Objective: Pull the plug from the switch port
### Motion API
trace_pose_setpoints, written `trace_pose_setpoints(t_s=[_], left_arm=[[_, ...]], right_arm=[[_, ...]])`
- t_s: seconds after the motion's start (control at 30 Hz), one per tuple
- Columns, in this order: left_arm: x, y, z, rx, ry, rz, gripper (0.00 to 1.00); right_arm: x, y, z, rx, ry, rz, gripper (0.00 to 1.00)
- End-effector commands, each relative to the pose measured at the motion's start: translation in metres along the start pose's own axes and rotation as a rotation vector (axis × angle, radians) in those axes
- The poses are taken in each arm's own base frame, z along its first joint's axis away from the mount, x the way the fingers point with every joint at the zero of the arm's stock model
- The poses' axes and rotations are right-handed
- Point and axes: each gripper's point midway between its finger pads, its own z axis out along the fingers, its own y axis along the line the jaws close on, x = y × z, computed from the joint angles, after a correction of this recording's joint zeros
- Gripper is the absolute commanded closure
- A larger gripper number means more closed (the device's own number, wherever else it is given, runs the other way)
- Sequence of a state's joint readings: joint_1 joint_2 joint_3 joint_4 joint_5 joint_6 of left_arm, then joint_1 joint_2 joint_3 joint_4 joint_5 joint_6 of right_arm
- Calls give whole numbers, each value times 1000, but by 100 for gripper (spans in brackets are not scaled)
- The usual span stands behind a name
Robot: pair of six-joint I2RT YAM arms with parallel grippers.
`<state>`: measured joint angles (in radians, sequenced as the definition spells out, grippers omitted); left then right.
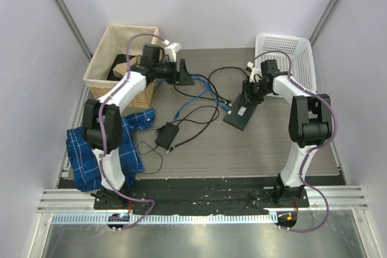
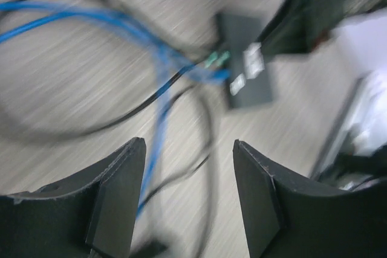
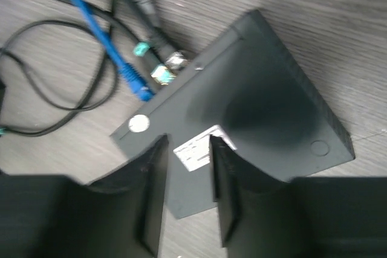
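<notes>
The switch port [image 1: 237, 116] is a flat black box with a white label, lying right of the table's middle. It also shows as the switch port [image 3: 260, 77] from the right wrist and, blurred, as the switch port [image 2: 239, 34] from the left wrist. My right gripper [image 1: 248, 96] [image 3: 186, 140] hovers just over its label end, jaws a narrow gap apart with nothing between them. A blue plug [image 3: 136, 83] and two metal-tipped plugs [image 3: 163, 74] sit at its socket side; whether each is seated I cannot tell. My left gripper [image 1: 184, 77] [image 2: 187, 143] is open above a blue cable [image 2: 158, 125], holding nothing.
A wicker basket [image 1: 124, 58] stands back left and a white plastic basket [image 1: 290, 52] back right. A blue checked cloth [image 1: 91, 149] lies by the left arm. A small black adapter brick [image 1: 167, 133] and loops of black cable [image 1: 205, 119] lie mid-table.
</notes>
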<state>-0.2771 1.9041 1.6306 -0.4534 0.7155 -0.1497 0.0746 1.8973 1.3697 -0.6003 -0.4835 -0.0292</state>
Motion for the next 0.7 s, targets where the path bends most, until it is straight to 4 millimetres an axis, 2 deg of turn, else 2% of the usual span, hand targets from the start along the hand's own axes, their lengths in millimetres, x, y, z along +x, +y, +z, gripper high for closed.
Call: trace_pose_setpoints(t_s=[0.0, 0.07, 0.1, 0.13, 0.23, 0.37, 0.67], left_arm=[[-23, -66, 68, 258, -168, -230, 36], [-21, -73, 86, 276, -183, -256, 36], [-13, -81, 99, 282, -162, -280, 36], [-2, -77, 112, 269, -140, -296, 36], [22, -62, 136, 183, -116, -360, 36], [46, -46, 156, 129, -110, -448, 36], [63, -9, 193, -31, -151, -484, 38]], right_arm=[[-4, -14, 6, 62, 6, -46, 68], [-3, -19, 7, 86, 12, -57, 72], [-2, -21, 7, 99, 16, -59, 73], [1, -23, 8, 110, 22, -58, 74], [11, -30, 9, 141, 52, -69, 75], [26, -30, 9, 135, 101, -61, 75], [48, -25, 12, 115, 145, -59, 72]])
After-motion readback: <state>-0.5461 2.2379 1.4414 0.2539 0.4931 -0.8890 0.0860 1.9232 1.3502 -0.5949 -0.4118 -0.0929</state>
